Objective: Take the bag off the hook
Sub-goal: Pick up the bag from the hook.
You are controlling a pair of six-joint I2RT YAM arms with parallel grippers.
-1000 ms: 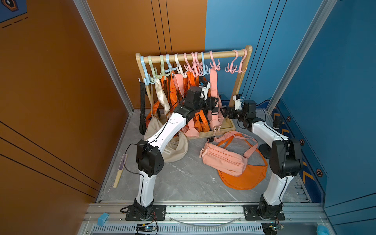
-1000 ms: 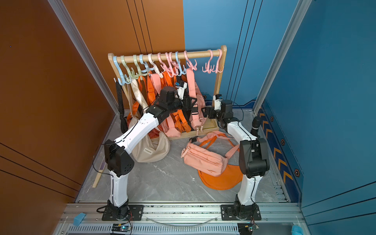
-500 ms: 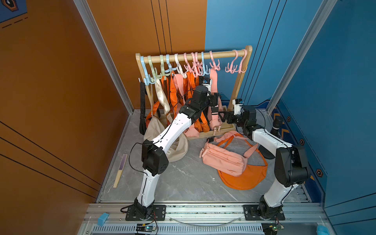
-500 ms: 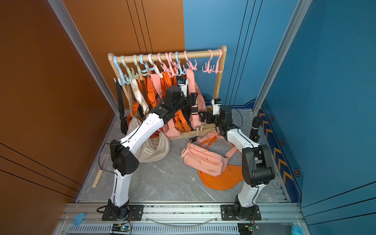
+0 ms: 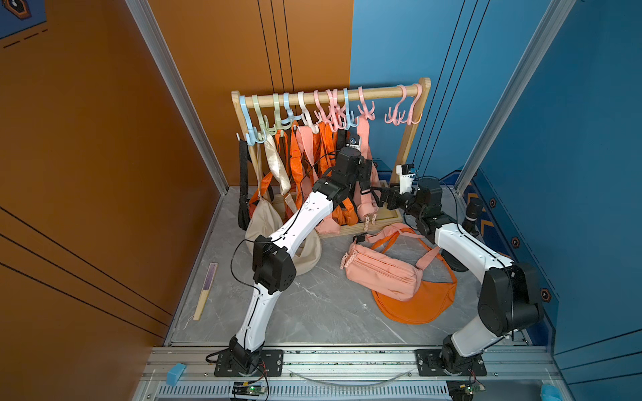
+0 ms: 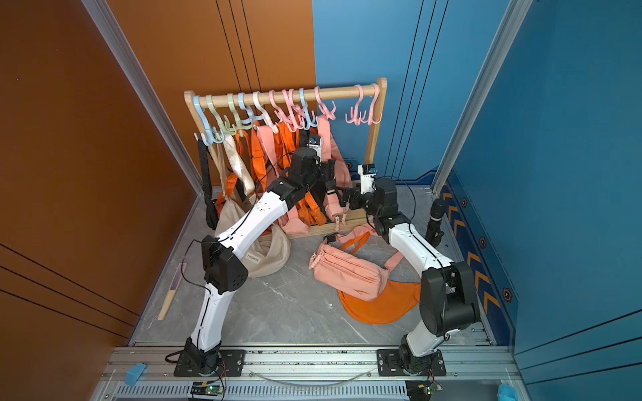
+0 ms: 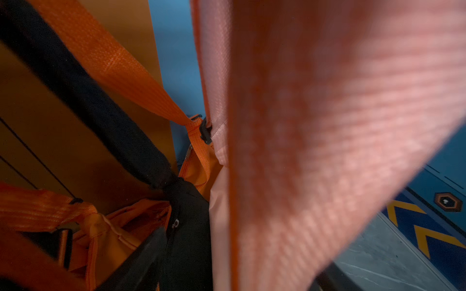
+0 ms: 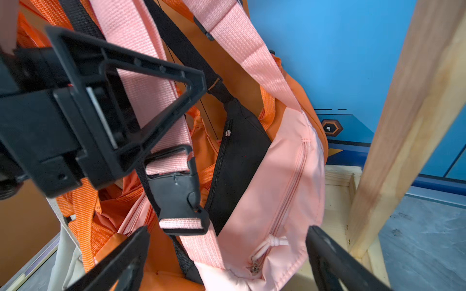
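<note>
Pink zipped bag [image 8: 277, 189] hangs from a pink hook [image 5: 364, 104], rightmost in the row.
My right fingers [image 8: 131, 244] spread at its lower end; left fingers [image 8: 156, 67] at its strap [image 8: 151, 103], state unreadable; wooden post [image 8: 416, 126] close right.

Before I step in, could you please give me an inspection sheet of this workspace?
Surface: grey marbled floor, no spills seen.
Job's things: wooden rack carries coloured hooks with orange, pink, beige and black bags; a pink strap hangs on a pink hook; two end hooks hang empty.
Clutter: pink waist bag lies on an orange bag; folded fan by the orange wall; black microphone-like object by the blue wall.
Grippers: left gripper among the hanging straps, jaws hidden; right gripper open, empty, facing the hanging pink bag.
Cables: black cable loops off the left arm.
Surroundings: walls on three sides; aluminium rail in front.
</note>
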